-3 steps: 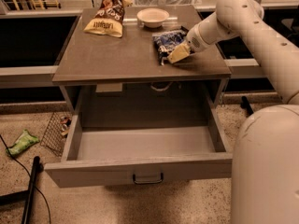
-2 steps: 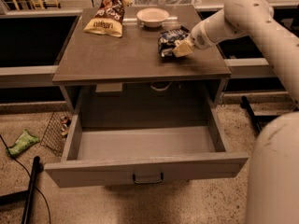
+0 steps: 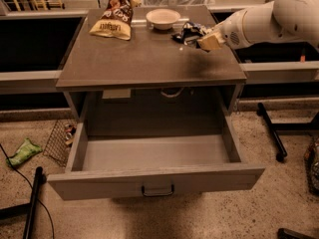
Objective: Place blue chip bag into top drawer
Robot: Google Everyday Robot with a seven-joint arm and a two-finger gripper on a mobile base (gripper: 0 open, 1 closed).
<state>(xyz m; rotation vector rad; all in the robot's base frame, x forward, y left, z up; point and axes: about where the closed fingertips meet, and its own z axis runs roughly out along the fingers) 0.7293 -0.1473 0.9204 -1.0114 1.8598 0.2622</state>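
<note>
Here's the gripper, out over the back right part of the grey wooden table, on the end of the robot's thick white arm, which reaches in from the right edge of the camera view. Its tan tips are closed together on the right edge of the small crumpled dark-blue foil chip bag, so that's a pinch on the bag. The blue chip bag sits just right of a shallow white bowl, near it but apart. Whether the bag rests on the wood or hangs just clear of it, I cannot tell.

Over at the back left corner a larger tan-and-brown snack bag leans, well apart from the gripper.

Down below, the wide shallow grey wooden top drawer stands pulled fully out toward the camera, its small dark metal handle at the centre of the plain front panel. The drawer lies well in front of and below the bag.

On the speckled floor to the left there's a wire basket beside the table, and a crumpled green packet further left.
</note>
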